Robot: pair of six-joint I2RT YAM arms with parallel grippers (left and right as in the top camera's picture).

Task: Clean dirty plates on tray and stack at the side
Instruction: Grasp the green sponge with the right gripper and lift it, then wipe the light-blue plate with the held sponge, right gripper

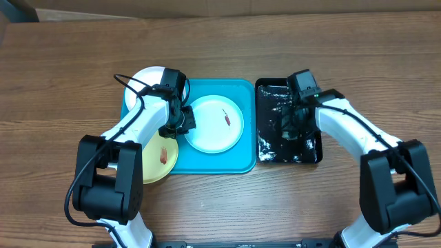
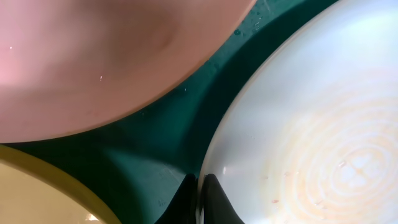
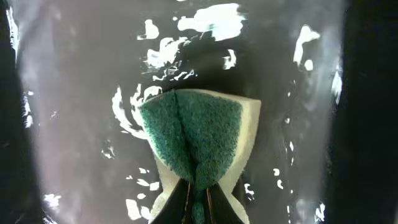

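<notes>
The left end effector [image 2: 200, 198] is clenched on the left rim of the white plate [image 1: 215, 124], which lies in the middle of the turquoise tray [image 1: 231, 164]. This grip probably serves to keep the plate steady for wiping. The right end effector [image 3: 198, 200] grasps the green sponge [image 3: 199, 130] by its pinched middle and holds it over the wet black tray [image 1: 261, 96], apparently to take up water. The other white plate [image 1: 146, 76] and the yellow-green plate [image 1: 155, 171] lie at the turquoise tray's left edge, partly over its rim. The red smears suggest that the cleaning is not yet begun.
</notes>
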